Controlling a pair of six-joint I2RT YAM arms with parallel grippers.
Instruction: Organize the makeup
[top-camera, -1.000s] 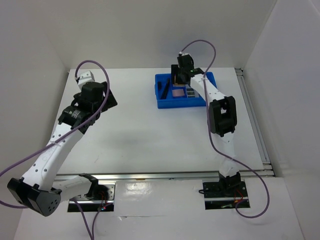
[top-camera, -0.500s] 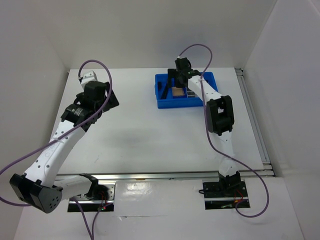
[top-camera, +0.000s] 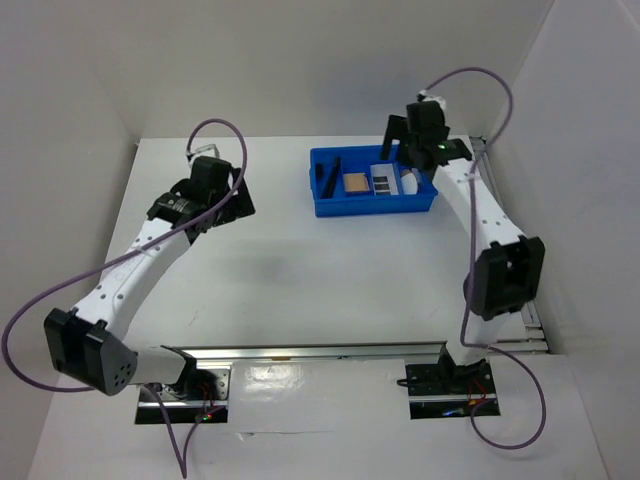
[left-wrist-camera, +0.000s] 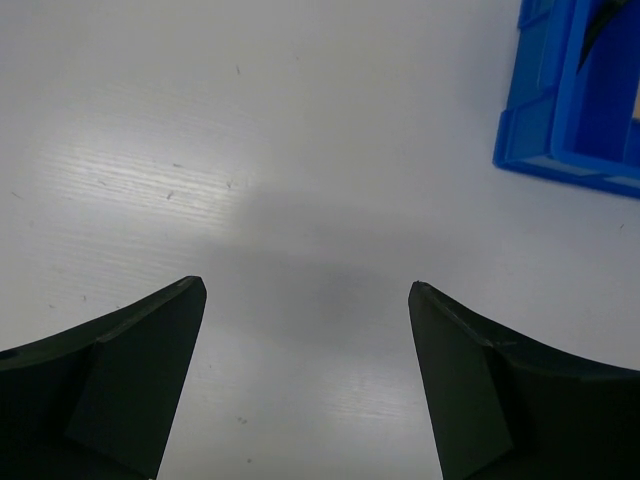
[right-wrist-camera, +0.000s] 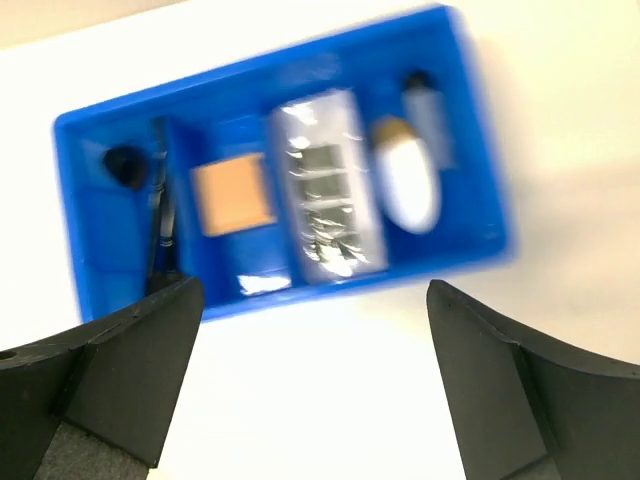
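Note:
The makeup lies in the blue divided bin (top-camera: 372, 205), which also shows in the right wrist view (right-wrist-camera: 480, 130). Thin black brushes (right-wrist-camera: 158, 220) fill the left compartment. Beside them lie a square sponge (right-wrist-camera: 232, 193) that looks tan here, the pale palette with black rectangles (right-wrist-camera: 325, 195), and the white egg-shaped piece (right-wrist-camera: 408, 185) with a brownish tip above it. In the top view I see the sponge (top-camera: 354, 182), palette (top-camera: 382, 181) and egg (top-camera: 410, 181). My right gripper (right-wrist-camera: 315, 290) (top-camera: 398, 148) is open and empty, high over the bin. My left gripper (left-wrist-camera: 305, 288) (top-camera: 238, 200) is open and empty over bare table, left of the bin.
The bin's corner (left-wrist-camera: 560, 120) shows at the top right of the left wrist view. White walls enclose the table on the left, back and right. A metal rail (top-camera: 300, 352) runs along the near edge by the arm bases.
My right gripper has risen from the bin's middle compartments and swung right. A tan square now lies where a pink one showed. My left gripper has moved right, toward the bin.

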